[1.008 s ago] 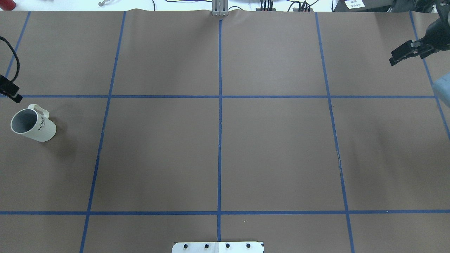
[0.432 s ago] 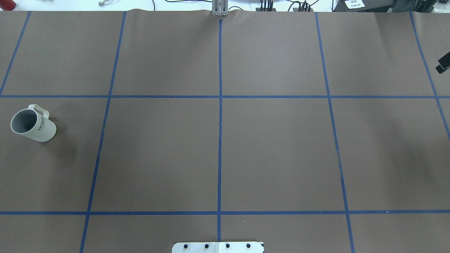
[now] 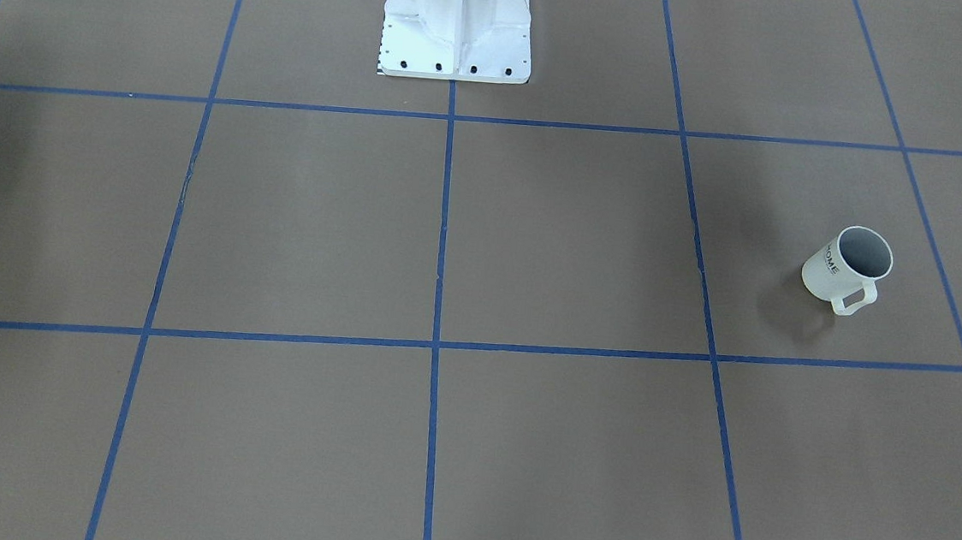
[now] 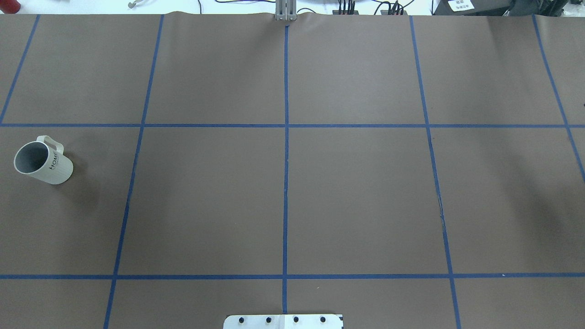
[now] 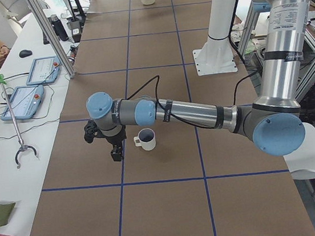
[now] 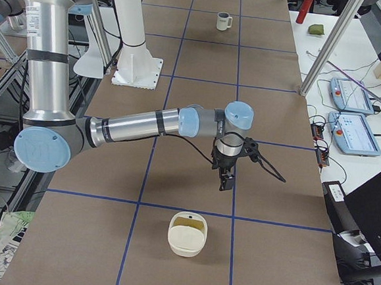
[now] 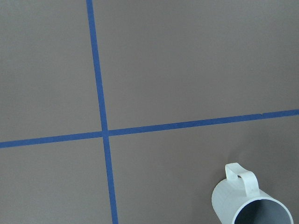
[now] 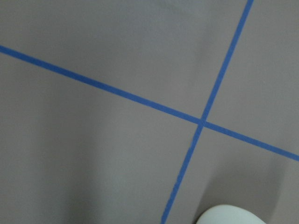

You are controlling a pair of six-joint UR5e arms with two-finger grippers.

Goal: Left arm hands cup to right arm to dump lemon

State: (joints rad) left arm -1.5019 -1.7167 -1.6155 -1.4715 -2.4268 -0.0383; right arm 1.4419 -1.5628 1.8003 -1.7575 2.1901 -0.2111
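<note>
Exterior right: bowl point(image 6: 185, 246) holds yellowish item point(image 6: 188, 223); cup point(image 6: 222, 21) upright.

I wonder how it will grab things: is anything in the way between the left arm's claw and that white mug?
Nothing visible is. In the side view the left gripper hangs close beside the cup, with only bare brown table in the small gap between them.

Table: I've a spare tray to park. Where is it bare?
Bare: the four middle squares either side of the centre tape line, beyond the robot base. Crowded: the ends, the cup beside the left gripper, a white bowl near the right gripper.
</note>
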